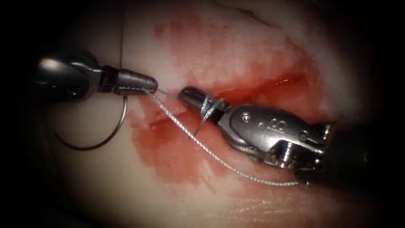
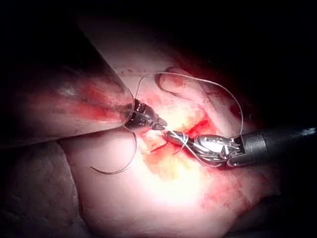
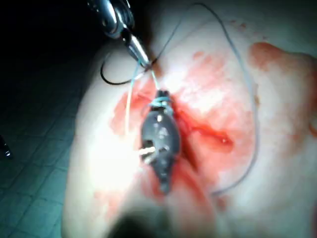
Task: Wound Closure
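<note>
Left tool: the left arm's tool [image 1: 147, 86] enters the endoscope view from 9 o'clock, its jaws pressed together on the thread [image 1: 198, 143] just short of the cut [image 1: 270, 86].
Right tool: the right arm's tool [image 1: 190, 93] comes in from 4 o'clock with its jaws closed; turns of thread are wound around them behind the tip, and whether the tip pinches anything cannot be told.
Needle: the curved needle [image 1: 105, 137] hangs free below the left tool, toward 7 o'clock of its tip, out of the tissue [image 1: 236, 55] and to the left of the cut; neither tool holds it.
Thread path: from the left jaws one strand runs toward 4 o'clock under the right tool's body; its far end is lost in shadow there.
Hidden: the needle's upper end passes behind the left tool, so the join with the thread is hard to make out.
Red fluid: the red fluid [image 1: 168, 143] stains the tissue below and around the cut.
Left wrist view: it shows a long loop of thread [image 2: 218, 87] arching over the tissue from the left tool [image 2: 157, 123] to behind the right tool [image 2: 173, 138], with the needle [image 2: 121, 166] hanging below.
Right wrist view: the wound thread sits as a pale band on the right tool [image 3: 161, 96], the left tool [image 3: 144, 62] beyond it at 11 o'clock, the needle [image 3: 111, 79] beside it.
</note>
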Available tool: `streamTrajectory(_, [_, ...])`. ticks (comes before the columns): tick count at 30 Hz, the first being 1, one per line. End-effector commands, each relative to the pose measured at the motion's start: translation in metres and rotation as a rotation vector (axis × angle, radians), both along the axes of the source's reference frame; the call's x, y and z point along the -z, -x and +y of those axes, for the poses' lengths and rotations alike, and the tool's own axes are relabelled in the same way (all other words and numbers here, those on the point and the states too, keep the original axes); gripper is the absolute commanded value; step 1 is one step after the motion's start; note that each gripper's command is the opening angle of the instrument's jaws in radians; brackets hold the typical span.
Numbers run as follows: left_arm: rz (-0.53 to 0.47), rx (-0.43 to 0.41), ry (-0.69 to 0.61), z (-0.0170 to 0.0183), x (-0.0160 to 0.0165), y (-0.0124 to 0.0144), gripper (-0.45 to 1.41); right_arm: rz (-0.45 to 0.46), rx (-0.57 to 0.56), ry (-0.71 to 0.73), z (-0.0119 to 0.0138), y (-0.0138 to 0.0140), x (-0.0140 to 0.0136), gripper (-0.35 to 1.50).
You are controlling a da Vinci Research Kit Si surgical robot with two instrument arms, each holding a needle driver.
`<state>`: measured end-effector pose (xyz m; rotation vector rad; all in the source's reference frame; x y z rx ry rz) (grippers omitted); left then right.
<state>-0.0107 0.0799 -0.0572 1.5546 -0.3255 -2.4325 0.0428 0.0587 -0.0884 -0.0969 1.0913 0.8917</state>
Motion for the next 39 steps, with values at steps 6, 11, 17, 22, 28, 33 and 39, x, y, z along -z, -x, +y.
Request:
streamTrajectory(6, [0.007,0.042,-0.044,0.0025,0.0003,-0.0002,-0.35,0.011,0.019,0.000,-0.0021,0.0016,0.0006,-0.35])
streamTrajectory(11, [0.023,0.073,-0.064,0.0053,0.0011,-0.0009,-0.35,0.027,0.040,-0.002,-0.0031,0.0012,0.0013,-0.35])
streamTrajectory(17, [0.041,0.106,-0.085,0.0089,0.0024,-0.0019,-0.35,0.046,0.084,-0.012,-0.0041,-0.0002,0.0015,-0.35])
streamTrajectory(22, [0.056,0.122,-0.083,0.0114,0.0030,-0.0029,-0.35,0.052,0.113,-0.022,-0.0047,-0.0008,0.0017,-0.35])
streamTrajectory(28, [0.082,0.144,-0.075,0.0152,0.0026,-0.0031,-0.35,0.049,0.148,-0.028,-0.0058,-0.0007,0.0020,-0.35])
streamTrajectory(33, [0.097,0.156,-0.067,0.0158,0.0015,-0.0030,-0.35,0.048,0.195,-0.039,-0.0074,-0.0001,0.0018,-0.35])
streamTrajectory(39, [0.110,0.160,-0.051,0.0176,0.0010,-0.0030,-0.35,0.057,0.248,-0.043,-0.0087,0.0006,0.0022,-0.35])
